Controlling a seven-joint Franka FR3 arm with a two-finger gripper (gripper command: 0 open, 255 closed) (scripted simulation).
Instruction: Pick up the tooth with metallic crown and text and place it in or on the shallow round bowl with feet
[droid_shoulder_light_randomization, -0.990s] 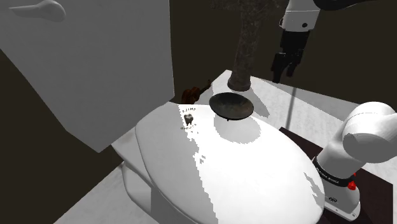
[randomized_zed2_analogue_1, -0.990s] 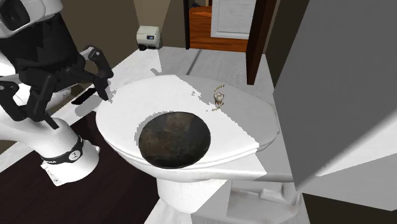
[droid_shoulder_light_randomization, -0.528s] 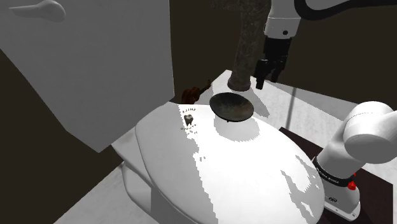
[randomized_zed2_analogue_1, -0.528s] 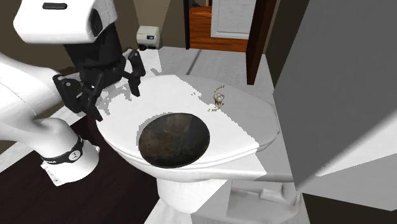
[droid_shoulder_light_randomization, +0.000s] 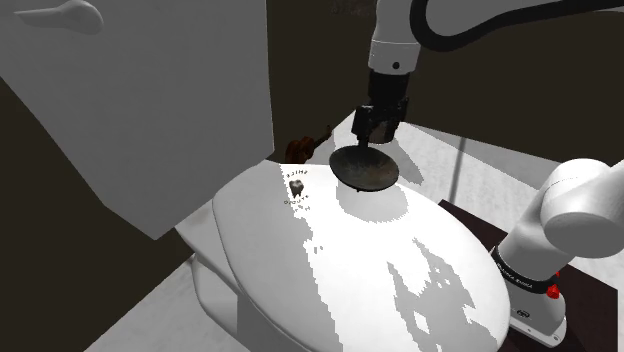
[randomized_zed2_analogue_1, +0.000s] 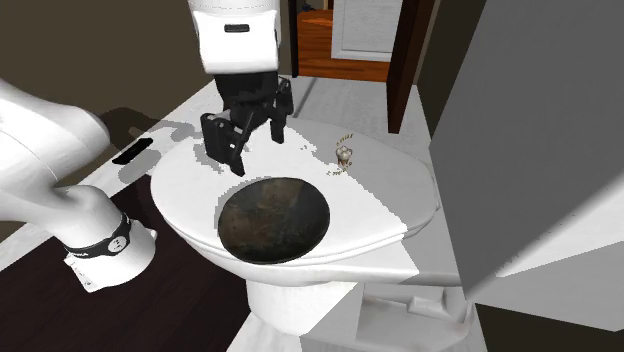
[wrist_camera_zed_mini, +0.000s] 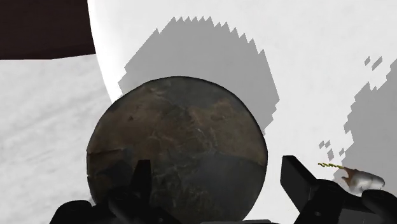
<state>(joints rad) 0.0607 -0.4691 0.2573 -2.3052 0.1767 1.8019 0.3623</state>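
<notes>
- Pincer (droid_shoulder_light_randomization: 372, 132) is spread wide w/ nothing in it. It hangs right over the dark shallow bowl (droid_shoulder_light_randomization: 365, 168), not over the tooth.
- Tooth (droid_shoulder_light_randomization: 297, 187), w/ its ring of text, sits on the white toilet lid (droid_shoulder_light_randomization: 380, 270). It's off to the side of the pincer, past the bowl's rim, toward the grey cistern (droid_shoulder_light_randomization: 130, 110). On the wrist cam it's just outside one finger.
- Risk 1, my read: going straight down from here, the fingers hit the bowl and shove or tip it. I need a sideways shift first.
- Risk 2: tooth is small and the lid looks smooth, so an off-centre close could flick it off the edge.
- Risk 3: cistern front is near the tooth, so the hand may clip it on approach.
- Around: a dark brown thing (droid_shoulder_light_randomization: 305, 147) lies beyond the tooth, can't tell what it is. A rough column (droid_shoulder_light_randomization: 390, 70) stands behind the pincer.
- Only the bowl's rim lies btw pincer & tooth.
</notes>
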